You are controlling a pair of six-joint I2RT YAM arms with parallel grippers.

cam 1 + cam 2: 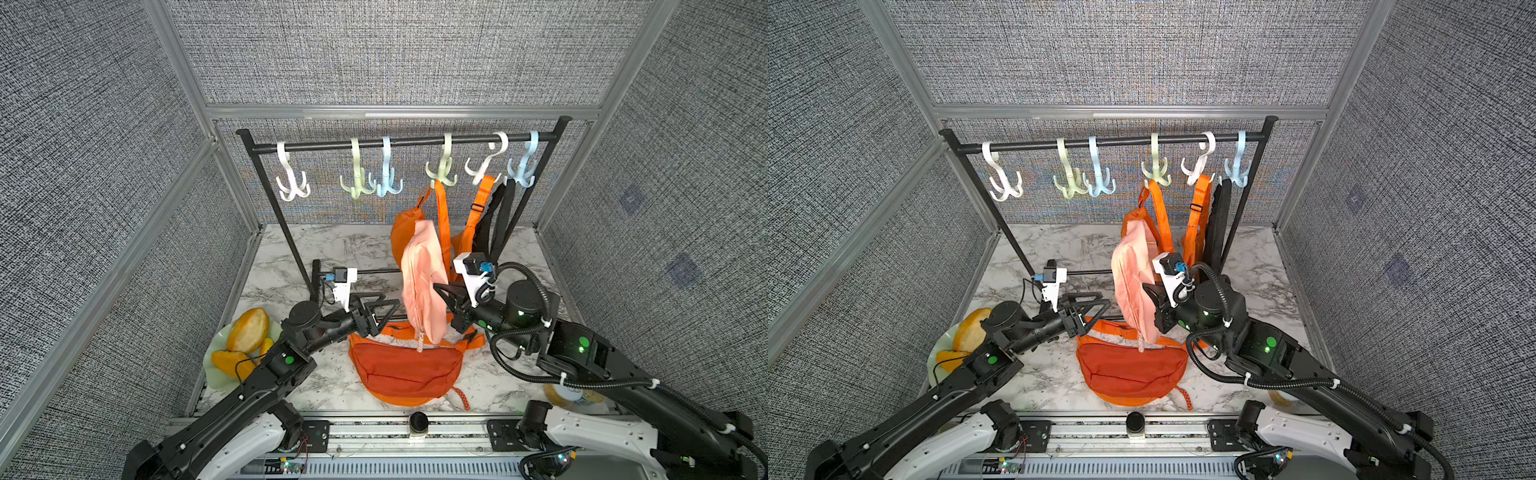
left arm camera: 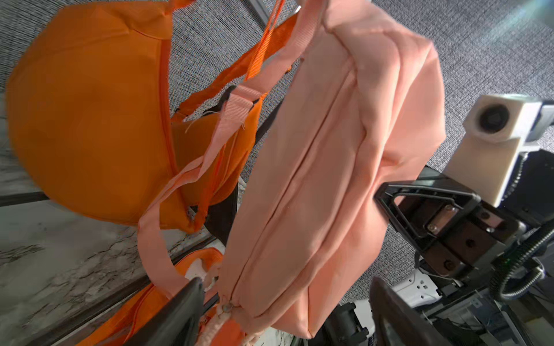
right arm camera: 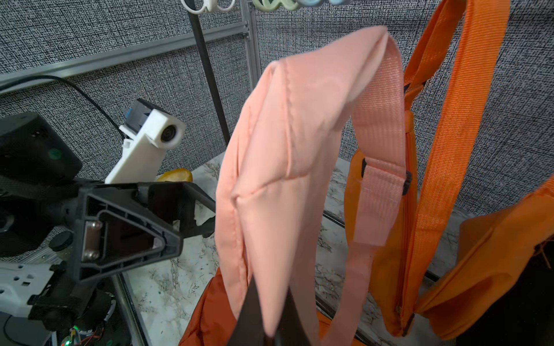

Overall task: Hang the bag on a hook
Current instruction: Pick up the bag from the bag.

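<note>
Pink bag (image 1: 422,286): wrist views reveal its strap (image 3: 380,167).

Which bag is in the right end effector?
The pale pink bag, gripped by the right end effector; the rust-orange bag lies on the table, the bright orange bags hang from hooks.

Peach bag (image 1: 422,286), plain. Rust-orange bag (image 1: 405,370) on bench (image 1: 332,249); brighter orange bag (image 1: 402,232) hanging, black straps (image 1: 503,216) beside it. Hooks (image 1: 291,183) white, pale green, pale blue. Rack (image 1: 374,143) black. Bench white marble, grey veins. Walls (image 1: 374,50) grey weave. Yellow-orange fruit (image 1: 249,330), pale green plate (image 1: 214,374).
</note>
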